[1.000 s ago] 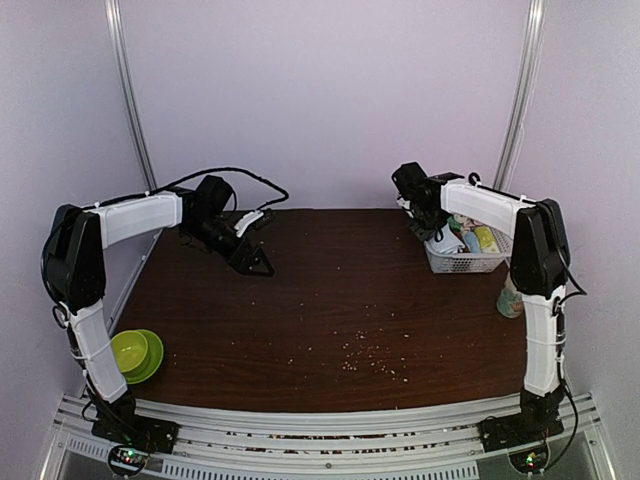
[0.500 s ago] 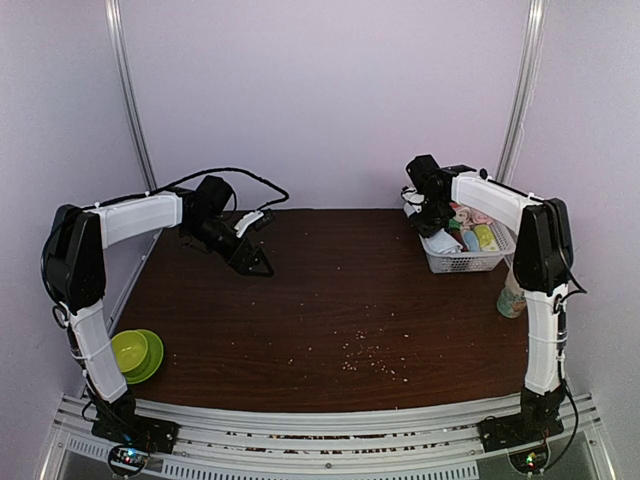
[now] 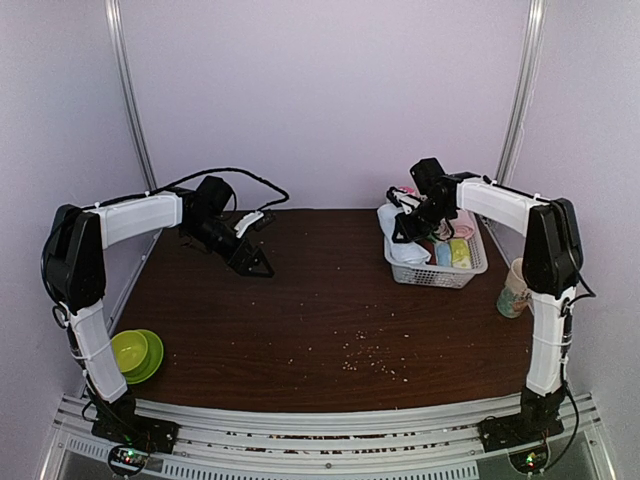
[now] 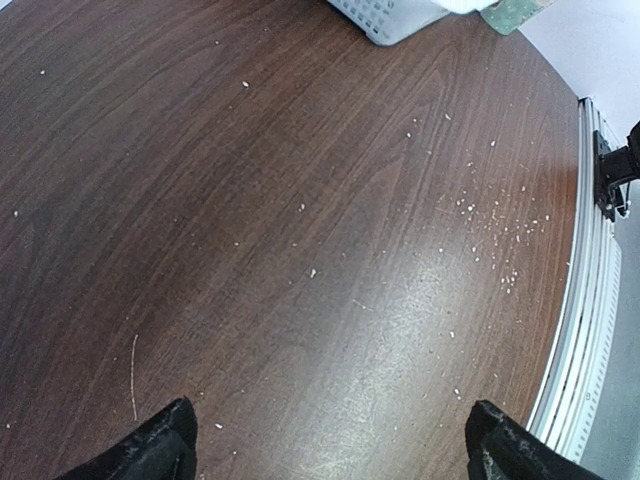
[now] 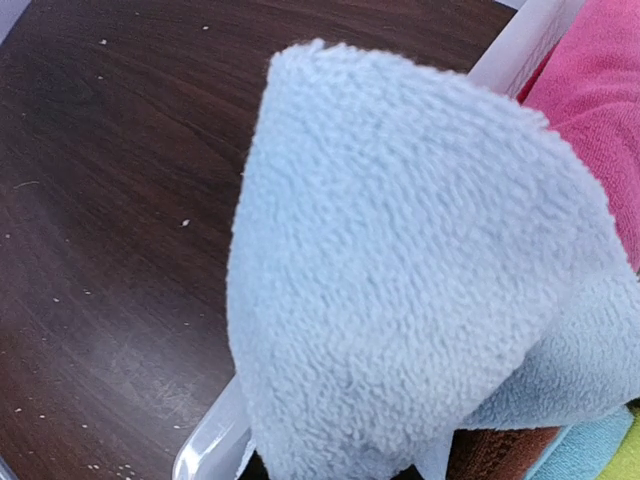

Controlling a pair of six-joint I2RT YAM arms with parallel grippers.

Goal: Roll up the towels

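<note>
The dark brown wooden table [image 3: 300, 300] carries a white lattice basket [image 3: 430, 276] at its far right. A patterned cup [image 3: 515, 290] stands at the right edge, just beside the basket. At the near left corner a green bowl [image 3: 129, 349] sits on a green plate [image 3: 154, 361], and pale crumbs [image 3: 370, 357] are scattered over the near middle of the wood.

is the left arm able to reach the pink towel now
Probably not: the pink towel is in the basket, far across the table from the left gripper, and the right gripper hangs over it.
</note>
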